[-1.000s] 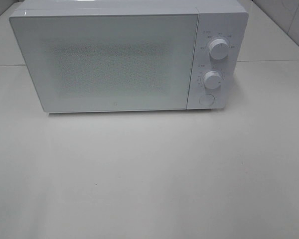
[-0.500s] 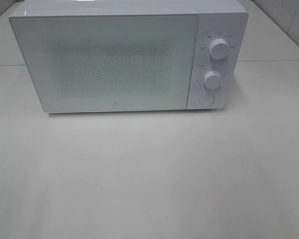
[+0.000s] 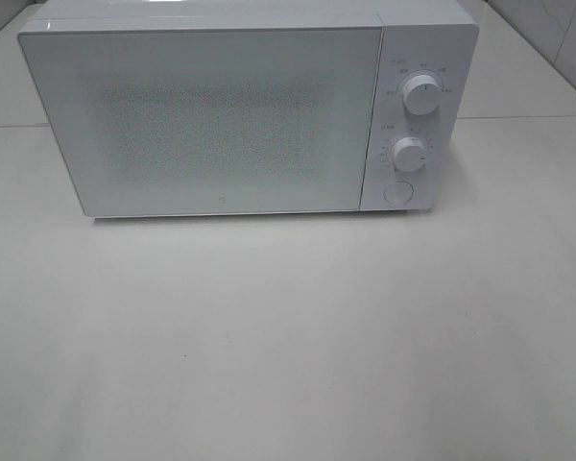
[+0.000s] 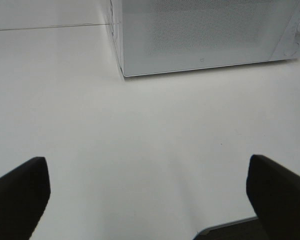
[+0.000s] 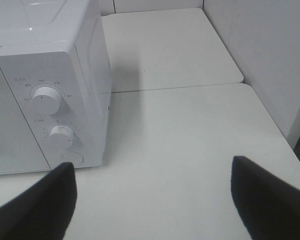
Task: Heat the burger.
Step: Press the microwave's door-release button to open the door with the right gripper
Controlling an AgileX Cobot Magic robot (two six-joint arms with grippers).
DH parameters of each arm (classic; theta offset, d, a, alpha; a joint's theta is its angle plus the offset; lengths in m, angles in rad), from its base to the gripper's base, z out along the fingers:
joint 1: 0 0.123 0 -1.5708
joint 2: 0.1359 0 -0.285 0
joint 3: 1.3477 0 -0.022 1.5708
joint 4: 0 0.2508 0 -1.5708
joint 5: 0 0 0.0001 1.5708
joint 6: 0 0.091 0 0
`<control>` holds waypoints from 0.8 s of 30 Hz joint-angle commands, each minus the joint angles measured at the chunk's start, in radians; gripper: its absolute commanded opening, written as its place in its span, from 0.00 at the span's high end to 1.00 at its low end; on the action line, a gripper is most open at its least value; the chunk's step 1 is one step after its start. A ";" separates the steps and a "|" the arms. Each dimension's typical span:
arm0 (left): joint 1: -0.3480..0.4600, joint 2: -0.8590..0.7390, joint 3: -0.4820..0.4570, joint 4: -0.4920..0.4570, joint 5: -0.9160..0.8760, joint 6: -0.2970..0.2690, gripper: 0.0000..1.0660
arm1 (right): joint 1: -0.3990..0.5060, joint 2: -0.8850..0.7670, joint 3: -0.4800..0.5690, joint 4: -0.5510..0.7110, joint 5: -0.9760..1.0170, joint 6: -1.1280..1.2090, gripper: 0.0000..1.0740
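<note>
No burger shows in any view; it is hidden or out of view. A white microwave (image 3: 221, 106) stands at the back of the white table with its door shut. It has two round knobs (image 3: 420, 96) and a round button on its right panel. It also shows in the left wrist view (image 4: 200, 35) and the right wrist view (image 5: 45, 95). My left gripper (image 4: 150, 200) is open and empty over the table in front of the microwave's left corner. My right gripper (image 5: 155, 200) is open and empty, to the right of the microwave's control panel. Neither gripper shows in the exterior high view.
The white table (image 3: 288, 336) stretches in front of the microwave. A white wall (image 5: 260, 55) borders the table on the right. The table's near edge (image 4: 225, 227) shows in the left wrist view.
</note>
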 commanded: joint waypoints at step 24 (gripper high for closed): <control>0.002 -0.013 0.000 -0.001 -0.004 -0.003 0.06 | -0.004 0.389 0.282 -0.028 -0.906 0.575 0.97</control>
